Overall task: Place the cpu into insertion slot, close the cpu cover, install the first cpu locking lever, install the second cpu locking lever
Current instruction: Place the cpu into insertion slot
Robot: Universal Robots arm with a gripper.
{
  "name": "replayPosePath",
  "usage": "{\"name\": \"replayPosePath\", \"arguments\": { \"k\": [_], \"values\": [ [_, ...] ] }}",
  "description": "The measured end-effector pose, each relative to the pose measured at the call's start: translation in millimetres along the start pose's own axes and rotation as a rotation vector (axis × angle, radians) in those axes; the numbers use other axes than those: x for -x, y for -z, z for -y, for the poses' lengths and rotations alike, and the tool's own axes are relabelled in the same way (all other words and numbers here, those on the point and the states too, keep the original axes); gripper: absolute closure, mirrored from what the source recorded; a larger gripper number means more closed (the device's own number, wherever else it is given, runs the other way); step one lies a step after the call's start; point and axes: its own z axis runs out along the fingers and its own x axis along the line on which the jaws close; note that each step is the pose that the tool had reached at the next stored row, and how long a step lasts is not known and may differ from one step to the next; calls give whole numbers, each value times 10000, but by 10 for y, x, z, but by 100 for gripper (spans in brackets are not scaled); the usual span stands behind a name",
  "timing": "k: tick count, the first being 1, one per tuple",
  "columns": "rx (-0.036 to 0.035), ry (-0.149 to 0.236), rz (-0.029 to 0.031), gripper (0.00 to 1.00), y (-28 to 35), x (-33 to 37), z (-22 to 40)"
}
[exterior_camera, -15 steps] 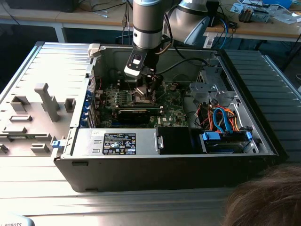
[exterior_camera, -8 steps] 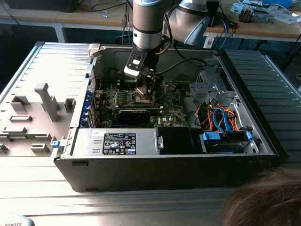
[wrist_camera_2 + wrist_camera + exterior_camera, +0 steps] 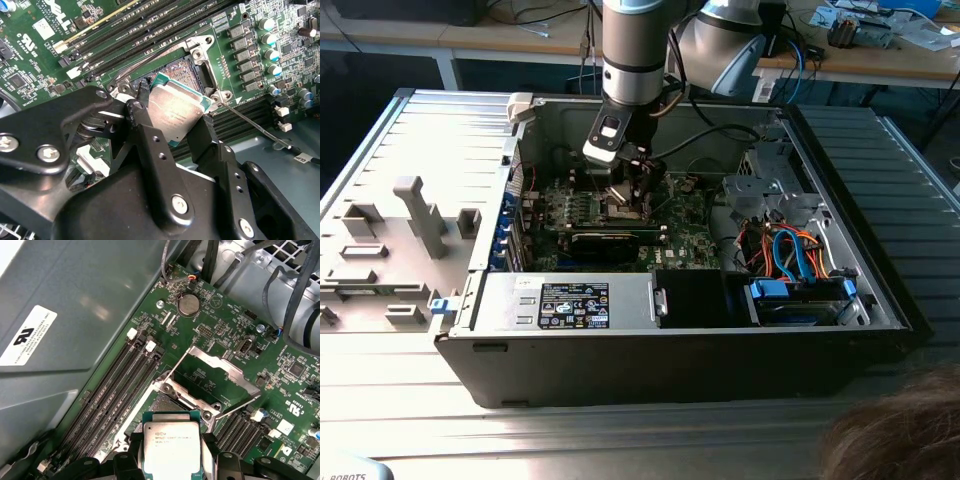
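Jaws of end effector (image 3: pixel 171 116) clamp cpu (image 3: pixel 176 106), tilted just above insertion slot (image 3: pixel 189 69).

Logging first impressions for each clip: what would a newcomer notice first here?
The square silver-topped cpu, clamped in the black gripper, hangs over the open dark insertion slot on the green board. Beside the slot the grey metal cpu cover stands raised. In the exterior view the arm reaches into an open black computer case.

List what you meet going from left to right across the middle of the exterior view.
Grey side panel → blue clips at the case wall → gripper, holding the cpu → orange and blue cables.
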Motion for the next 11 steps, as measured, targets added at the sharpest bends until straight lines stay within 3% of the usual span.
{"name": "replayPosePath", "arguments": {
  "k": [11],
  "values": [
    [1, -131, 2, 45, -11, 0, 0]
  ]
}}
